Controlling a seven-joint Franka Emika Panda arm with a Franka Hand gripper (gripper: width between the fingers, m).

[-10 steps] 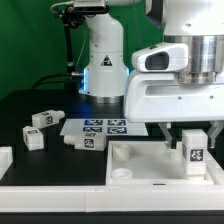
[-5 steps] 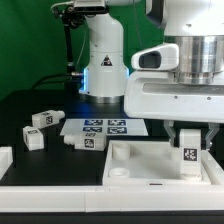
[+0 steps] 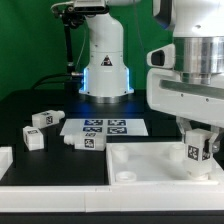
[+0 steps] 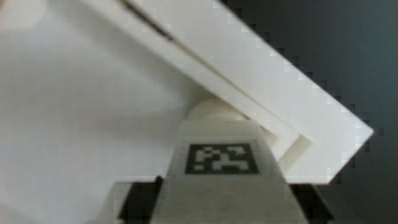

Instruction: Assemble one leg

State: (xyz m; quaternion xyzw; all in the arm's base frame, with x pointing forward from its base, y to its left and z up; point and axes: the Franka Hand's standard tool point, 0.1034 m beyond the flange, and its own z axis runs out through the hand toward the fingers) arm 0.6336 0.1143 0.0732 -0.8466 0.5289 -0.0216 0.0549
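Observation:
My gripper [image 3: 198, 150] is shut on a leg [image 3: 196, 151], a small white block with a square marker tag on its face. I hold it upright over the large flat white piece with raised rim [image 3: 150, 160], near that piece's front corner on the exterior view's right. In the wrist view the leg [image 4: 222, 150] sits between my dark fingers [image 4: 151, 200], its end close to the rim's corner [image 4: 267, 110]. Three more legs lie on the table at the exterior view's left [image 3: 43, 120], [image 3: 33, 138], [image 3: 84, 141].
The marker board [image 3: 105, 126] lies on the black table behind the large piece. A round socket [image 3: 124, 176] shows near the large piece's front corner. The arm's white base [image 3: 105, 60] stands at the back. A white edge [image 3: 5, 160] sits at the exterior view's far left.
My gripper with the leg has moved toward the exterior view's right over the large piece. The loose legs and the marker board have not moved.

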